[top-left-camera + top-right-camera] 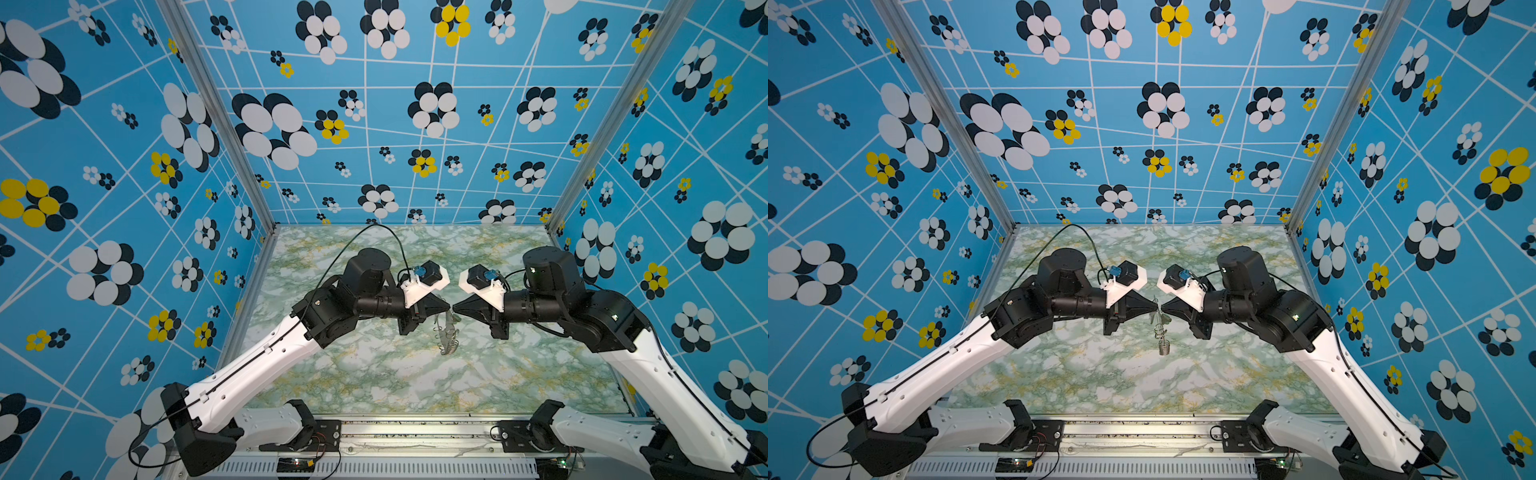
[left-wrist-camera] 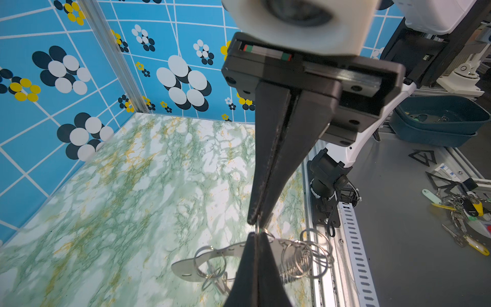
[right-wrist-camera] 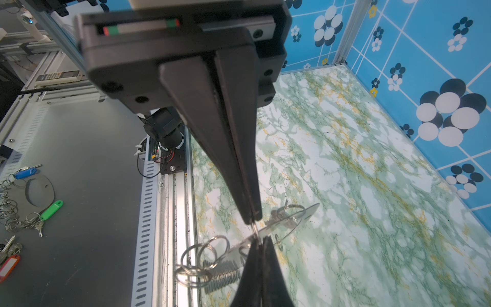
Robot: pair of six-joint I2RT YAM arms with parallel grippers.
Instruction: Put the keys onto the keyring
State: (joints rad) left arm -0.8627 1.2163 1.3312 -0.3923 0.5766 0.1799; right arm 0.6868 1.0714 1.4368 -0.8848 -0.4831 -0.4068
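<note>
The left end effector (image 2: 255, 221) has its jaws pressed together on a thin wire at the rim of the large flat grey-brown keyring (image 2: 183, 269) — held clear of the green marbled tabletop (image 1: 374, 374), probably so its silver wire loops (image 2: 295, 261) dangle free for threading. The right end effector (image 3: 251, 221) meets it tip to tip, likewise pinched on that wire. The small light-green key tag lies on the grey panel beside the tabletop.

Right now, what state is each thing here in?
Left claw: shut, pinching the keyring.
Right claw: shut, pinching it too.
Keyring: in the air, hanging between the claw tips.
Loops: dangling, several bunched together.
</note>
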